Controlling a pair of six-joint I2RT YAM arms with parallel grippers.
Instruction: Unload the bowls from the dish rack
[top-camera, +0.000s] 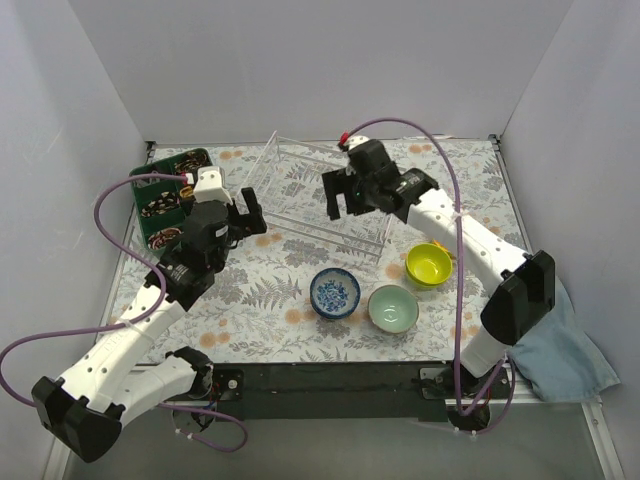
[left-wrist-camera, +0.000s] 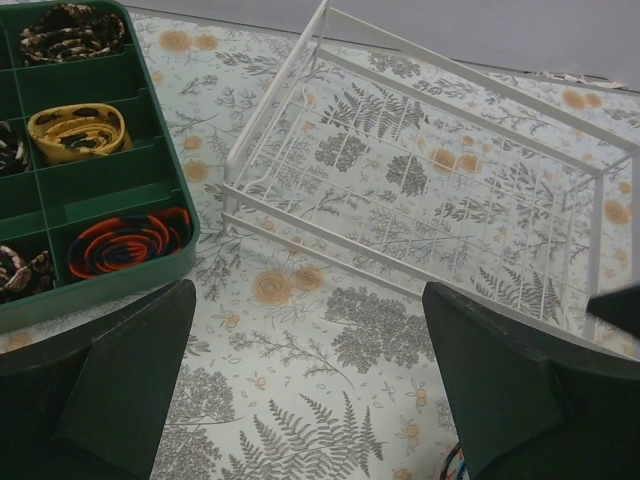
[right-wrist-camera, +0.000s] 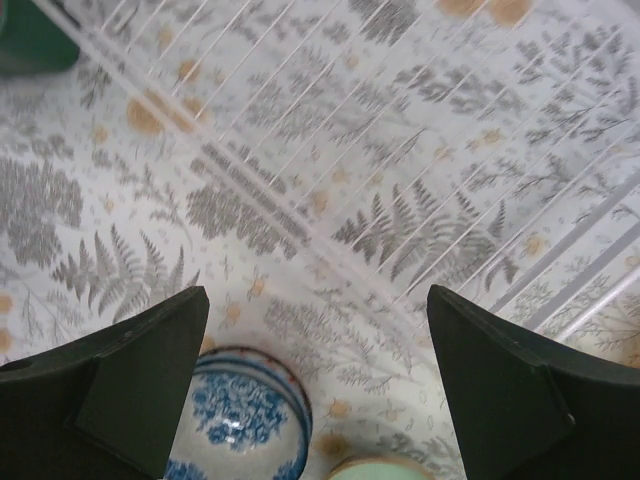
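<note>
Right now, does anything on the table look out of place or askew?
The rack sits askew on the table, not square. A blue-grey cloth lies crumpled off its right side, beside the right arm. The blue bowl, green bowl and yellow bowl stand upright.

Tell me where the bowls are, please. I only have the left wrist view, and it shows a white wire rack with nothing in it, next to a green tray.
Observer: Three stand in front of the dish rack: a blue-and-white bowl, a pale green bowl and a lime-yellow bowl.
Operator: Is the other arm carrying one?
Observer: No. The right tool hangs open and empty near the rack's front edge.
Operator: Anything else that I'm missing?
Observer: A blue-grey cloth lies by the right arm's base.
</note>
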